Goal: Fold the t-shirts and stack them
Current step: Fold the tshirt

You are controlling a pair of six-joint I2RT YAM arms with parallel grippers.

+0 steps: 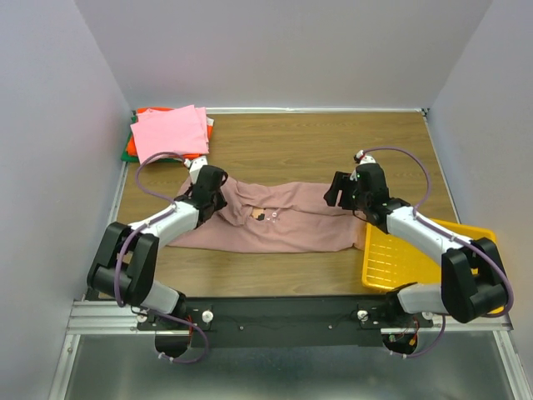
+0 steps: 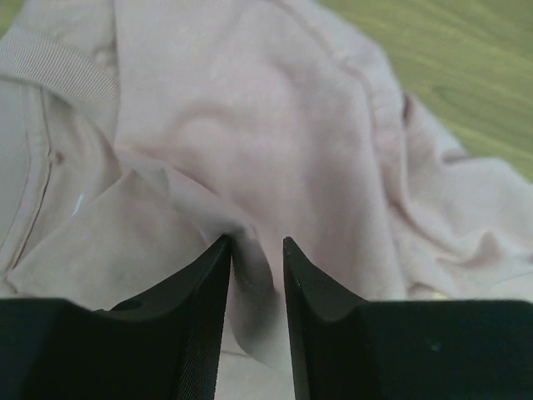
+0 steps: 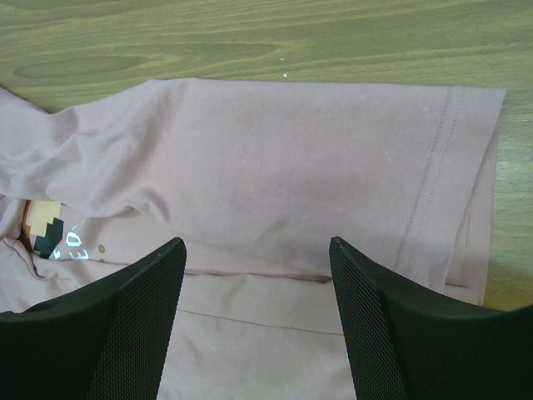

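Observation:
The dusty mauve-pink t-shirt lies rumpled across the table's middle, its pixel print facing up. My left gripper is at the shirt's left end, shut on a raised fold of it; the ribbed collar shows at upper left. My right gripper is open and empty just above the shirt's right part, near the hem. The print shows at that view's left edge. A folded bright pink tee tops a stack over orange-red and green ones at the back left.
A yellow plastic tray sits at the front right, touching the shirt's right edge and under my right arm. Grey walls close in the table on the left, back and right. Bare wood lies behind the shirt.

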